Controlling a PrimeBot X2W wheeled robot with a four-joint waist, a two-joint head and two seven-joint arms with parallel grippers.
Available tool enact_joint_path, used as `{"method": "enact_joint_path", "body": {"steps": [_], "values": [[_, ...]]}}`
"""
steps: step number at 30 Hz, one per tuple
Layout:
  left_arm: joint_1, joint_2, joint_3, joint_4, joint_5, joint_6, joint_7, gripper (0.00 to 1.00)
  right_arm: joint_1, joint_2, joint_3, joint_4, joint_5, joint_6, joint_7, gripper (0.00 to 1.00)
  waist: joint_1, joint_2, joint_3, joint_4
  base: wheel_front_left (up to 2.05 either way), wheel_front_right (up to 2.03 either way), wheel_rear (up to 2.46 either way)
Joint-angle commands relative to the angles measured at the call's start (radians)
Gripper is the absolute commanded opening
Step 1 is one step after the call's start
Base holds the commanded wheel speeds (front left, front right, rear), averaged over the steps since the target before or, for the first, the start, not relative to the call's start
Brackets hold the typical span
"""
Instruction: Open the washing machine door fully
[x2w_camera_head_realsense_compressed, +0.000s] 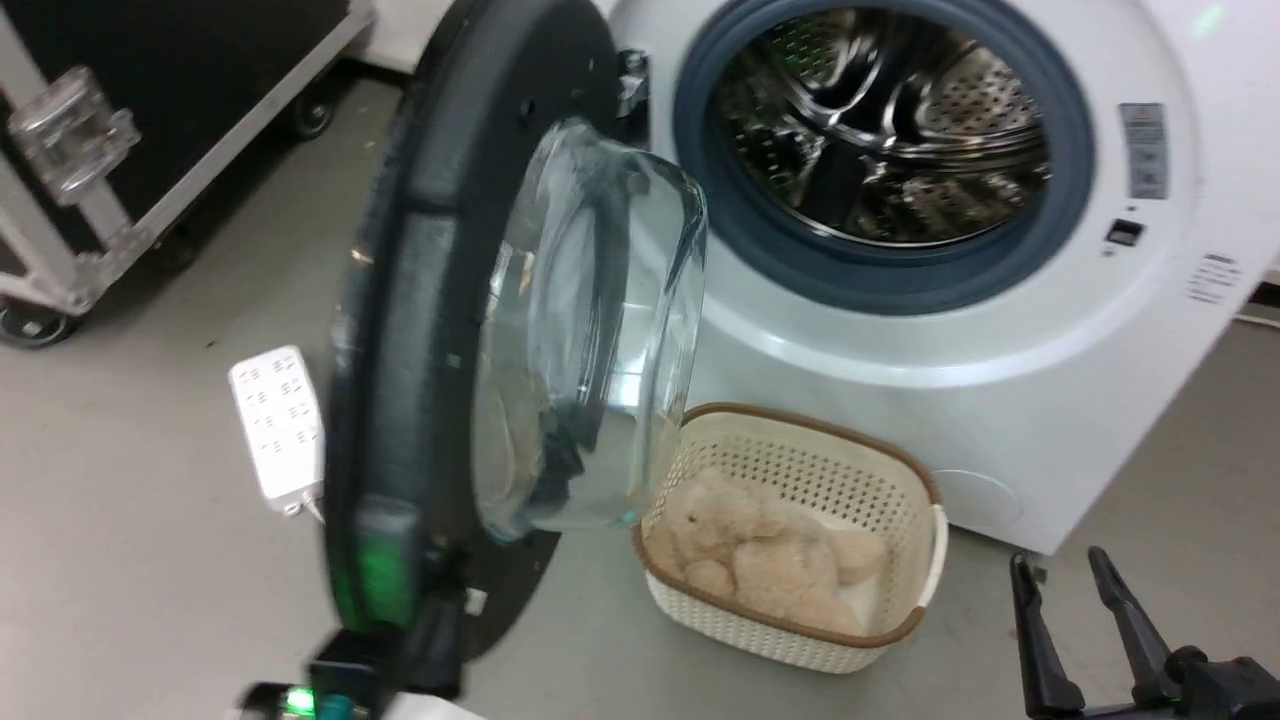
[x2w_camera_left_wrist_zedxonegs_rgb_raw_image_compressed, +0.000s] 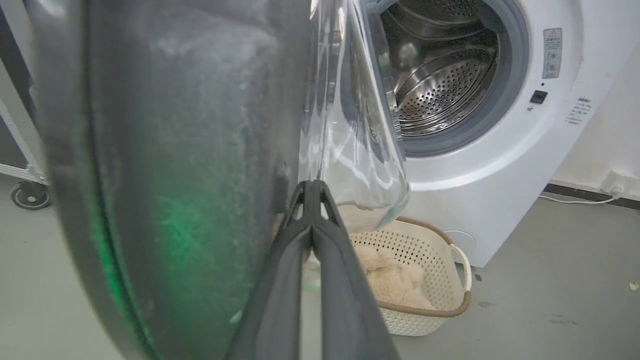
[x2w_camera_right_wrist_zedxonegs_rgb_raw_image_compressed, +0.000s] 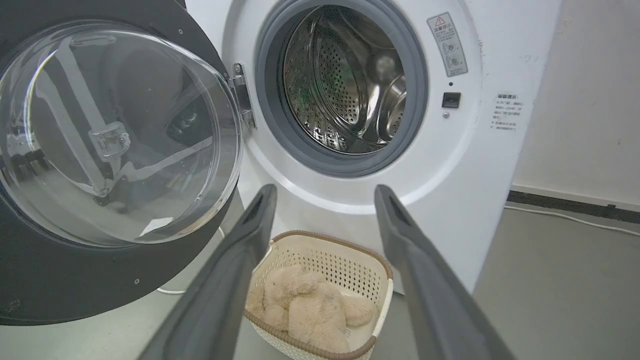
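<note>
The washing machine (x2w_camera_head_realsense_compressed: 1000, 420) stood white and broad at the back, its steel drum (x2w_camera_head_realsense_compressed: 880, 130) bare inside the grey-blue gasket (x2w_camera_head_realsense_compressed: 890, 275). A black wheeled case (x2w_camera_head_realsense_compressed: 150, 100) sat off to the left on the floor (x2w_camera_head_realsense_compressed: 150, 560).

The washing machine door (x2w_camera_head_realsense_compressed: 420, 330) hung on its hinge (x2w_camera_right_wrist_zedxonegs_rgb_raw_image_compressed: 243, 95) at the left of the opening. It had swung out until the head view caught it almost edge-on, the glass bowl (x2w_camera_head_realsense_compressed: 600, 330) bulging toward the drum. By my judgement it was about halfway through its swing, with more travel left before it lay fully back.

Below the opening, a cream basket (x2w_camera_head_realsense_compressed: 800, 420) rested just beside the machine's front, holding a beige plush toy (x2w_camera_head_realsense_compressed: 760, 560). A white power strip (x2w_camera_head_realsense_compressed: 280, 420) lay on the floor behind the door.

The left pincer (x2w_camera_left_wrist_zedxonegs_rgb_raw_image_compressed: 311, 186) had its fingers pressed together with nothing between them. The tips sat close against the door's inner side where the matte black face meets the glass; whether they touched I could not tell. The right pincer (x2w_camera_right_wrist_zedxonegs_rgb_raw_image_compressed: 325, 192) hung apart and idle, low at the right, well clear of the door.

The door looked stiff and fairly heavy, turning only about its hinge. The glass and glossy rim would likely be slippery. The matte inner face near the free edge, farthest from the hinge, seemed the best place to push.
</note>
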Motion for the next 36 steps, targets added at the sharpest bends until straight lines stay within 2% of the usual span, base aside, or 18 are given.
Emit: {"method": "enact_joint_path", "body": {"steps": [1,10,16,21,25,31,36], "values": [[0.001,0.027,0.033,-0.013,-0.010,0.012,0.008,0.00,0.002,0.002,0.000,0.000,-0.005,-0.001,-0.005,1.00,0.0001,0.0000,0.025,0.022,0.00,0.00,0.00],[-0.051,0.124,0.152,-0.007,-0.061,0.019,0.063,0.00,-0.027,0.002,0.014,0.002,-0.025,-0.001,-0.002,1.00,0.0001,0.0000,0.091,0.012,0.00,0.00,0.00],[-0.119,0.209,0.263,0.054,-0.111,0.018,0.080,0.00,-0.058,0.002,0.008,-0.006,-0.039,-0.001,0.002,1.00,0.0001,0.0000,0.158,-0.026,0.00,0.00,0.00],[-0.159,0.254,0.332,0.111,-0.140,0.026,0.083,0.00,-0.073,0.002,0.005,-0.013,-0.049,-0.001,0.006,1.00,0.0001,0.0000,0.193,-0.048,0.00,0.00,0.00],[-0.206,0.297,0.376,0.171,-0.175,-0.003,0.076,0.00,-0.087,0.002,0.000,-0.020,-0.057,-0.001,0.009,1.00,0.0001,0.0000,0.222,-0.063,0.00,0.00,0.00],[-0.264,0.335,0.413,0.268,-0.197,-0.020,0.050,0.00,-0.099,0.002,-0.002,-0.023,-0.063,-0.001,0.011,1.00,0.0001,0.0000,0.242,-0.075,0.00,0.00,0.00],[-0.281,0.339,0.417,0.320,-0.198,-0.029,0.016,0.00,-0.100,0.002,-0.004,-0.016,-0.066,-0.001,0.011,1.00,0.0001,0.0000,0.232,-0.079,0.00,0.00,0.00]]}}
